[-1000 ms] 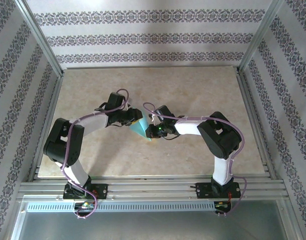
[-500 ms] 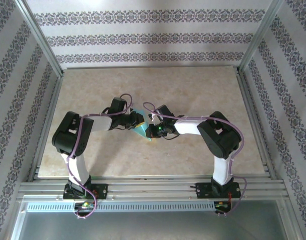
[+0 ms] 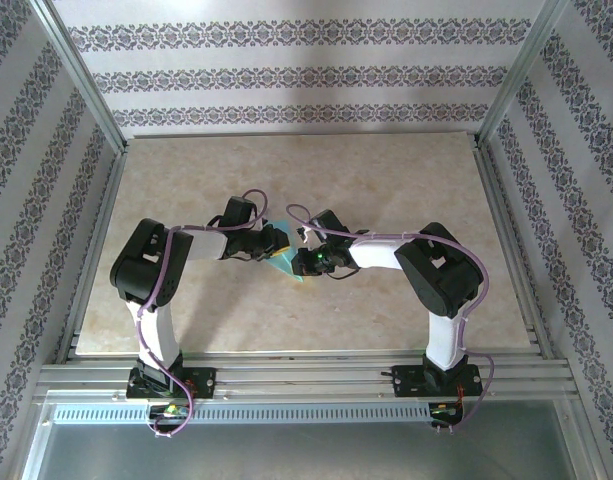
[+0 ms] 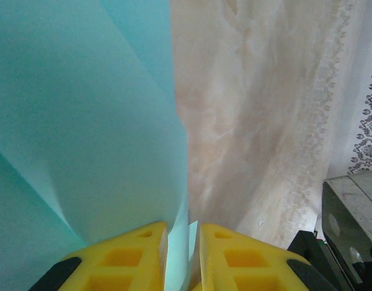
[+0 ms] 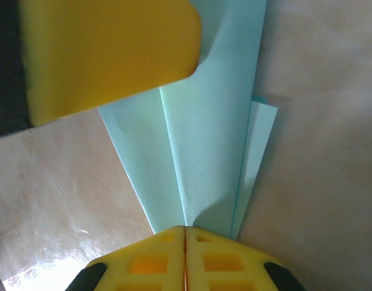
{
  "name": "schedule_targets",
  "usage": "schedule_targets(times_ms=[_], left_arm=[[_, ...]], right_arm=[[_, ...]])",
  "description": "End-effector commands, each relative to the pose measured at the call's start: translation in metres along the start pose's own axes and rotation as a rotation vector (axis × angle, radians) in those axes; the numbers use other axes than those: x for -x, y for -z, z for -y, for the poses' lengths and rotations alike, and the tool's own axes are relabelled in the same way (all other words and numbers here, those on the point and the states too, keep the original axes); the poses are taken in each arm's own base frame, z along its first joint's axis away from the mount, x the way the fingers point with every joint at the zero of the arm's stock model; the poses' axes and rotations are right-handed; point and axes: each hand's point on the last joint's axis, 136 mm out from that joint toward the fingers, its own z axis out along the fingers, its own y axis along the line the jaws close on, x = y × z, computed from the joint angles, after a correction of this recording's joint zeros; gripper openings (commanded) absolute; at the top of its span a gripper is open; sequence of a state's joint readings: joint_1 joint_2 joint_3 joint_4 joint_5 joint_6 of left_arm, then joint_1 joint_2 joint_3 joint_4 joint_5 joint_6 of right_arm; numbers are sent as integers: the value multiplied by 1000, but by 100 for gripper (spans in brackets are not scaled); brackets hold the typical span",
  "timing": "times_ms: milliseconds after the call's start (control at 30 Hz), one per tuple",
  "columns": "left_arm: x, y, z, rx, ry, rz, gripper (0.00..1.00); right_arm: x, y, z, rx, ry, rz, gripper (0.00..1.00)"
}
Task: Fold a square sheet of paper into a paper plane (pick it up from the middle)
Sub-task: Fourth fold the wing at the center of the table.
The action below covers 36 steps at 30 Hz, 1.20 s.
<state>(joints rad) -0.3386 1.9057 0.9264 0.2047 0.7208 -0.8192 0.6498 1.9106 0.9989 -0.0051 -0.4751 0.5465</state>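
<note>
Table [image 3: 386, 180]: beige marbled top, bare at the far side.
Walls [image 3: 306, 75]: striped floral wallpaper, far, left, right.
Rails [image 3: 306, 378]: aluminium, near edge.

I see the paper plane [image 3: 289, 266] only half made: plain turquoise-blue paper, unmarked, folded into long overlapping flaps. It sits near the middle of the worktop [image 3: 386, 180], a bit toward its near edge. Can't tell whether any part touches the worktop.

Right wrist view: the paper plane [image 5: 204, 151] fans out from a narrow end pinched in the closed right tool [image 5: 185, 233], with lengthwise creases and a shorter square-ended flap on one side.

Left wrist view: the paper plane [image 4: 82, 121] is a broad smooth panel with one diagonal crease, and its straight edge runs between the left tool's parted fingers.
</note>
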Motion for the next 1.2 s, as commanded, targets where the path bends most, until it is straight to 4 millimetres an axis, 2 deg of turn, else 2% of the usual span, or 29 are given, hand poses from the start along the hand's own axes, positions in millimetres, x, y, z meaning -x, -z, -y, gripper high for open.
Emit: schedule_targets(times_ms=[0, 167, 467, 567, 733, 800, 1167], left_arm=[[3, -3, -6, 34, -18, -2, 23], [0, -6, -12, 51, -11, -12, 21], [-8, -3, -40, 188, 32, -28, 18], [-11, -2, -48, 227, 36, -41, 18], [-17, -4, -59, 256, 50, -62, 17], [-19, -5, -61, 260, 56, -68, 18], [-20, -7, -66, 265, 75, -72, 17]], right_arm=[[-31, -11, 48, -151, -76, -90, 10], [-30, -10, 47, -151, -78, -87, 10], [-25, -5, 39, -124, -75, -70, 10], [-18, 1, 26, -85, -58, -52, 11], [9, 24, -18, 26, 18, 31, 11], [15, 27, -28, 39, 40, 44, 11], [24, 5, -23, -6, 48, 20, 8]])
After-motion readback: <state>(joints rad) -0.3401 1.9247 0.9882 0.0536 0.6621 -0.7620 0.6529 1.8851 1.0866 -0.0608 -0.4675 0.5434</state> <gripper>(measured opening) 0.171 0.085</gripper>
